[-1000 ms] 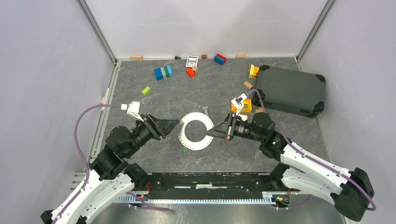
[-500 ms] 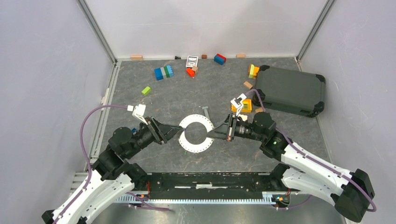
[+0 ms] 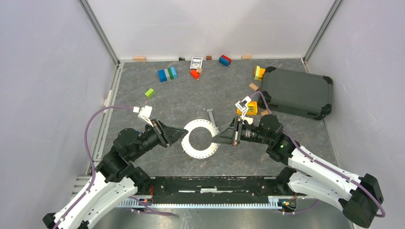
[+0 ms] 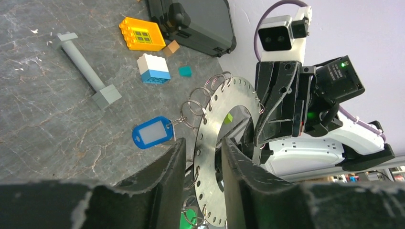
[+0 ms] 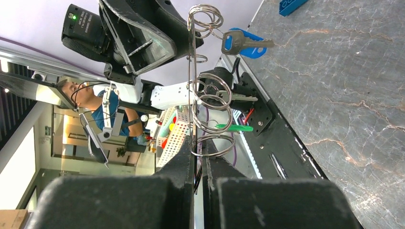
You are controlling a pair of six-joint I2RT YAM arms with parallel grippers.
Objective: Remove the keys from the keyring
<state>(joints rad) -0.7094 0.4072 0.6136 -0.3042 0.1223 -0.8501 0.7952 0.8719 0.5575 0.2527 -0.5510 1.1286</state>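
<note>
A flat perforated metal disc (image 3: 200, 152) is held level above the floor between the two arms. Several wire keyrings (image 5: 210, 102) (image 4: 193, 107) are threaded through its holes. A silver key (image 5: 241, 44) lies against a blue tag (image 4: 152, 132), and a green-headed key (image 5: 234, 127) hangs lower down. My right gripper (image 3: 216, 138) (image 5: 197, 145) is shut on the disc's right rim. My left gripper (image 3: 184, 132) (image 4: 204, 143) straddles the disc's left rim. Its jaws are open, with a gap showing on the near side.
A long grey metal bar (image 3: 211, 116) lies just behind the disc. A yellow grid block (image 3: 251, 108) and a dark case (image 3: 296, 92) sit to the right. Coloured bricks (image 3: 167, 74) are scattered along the back wall, and a white-and-blue brick (image 4: 154, 69) lies near the case.
The left gripper has moved right onto the disc's left rim and its jaws have narrowed around it. The right gripper has kept its grip and barely shifted.
</note>
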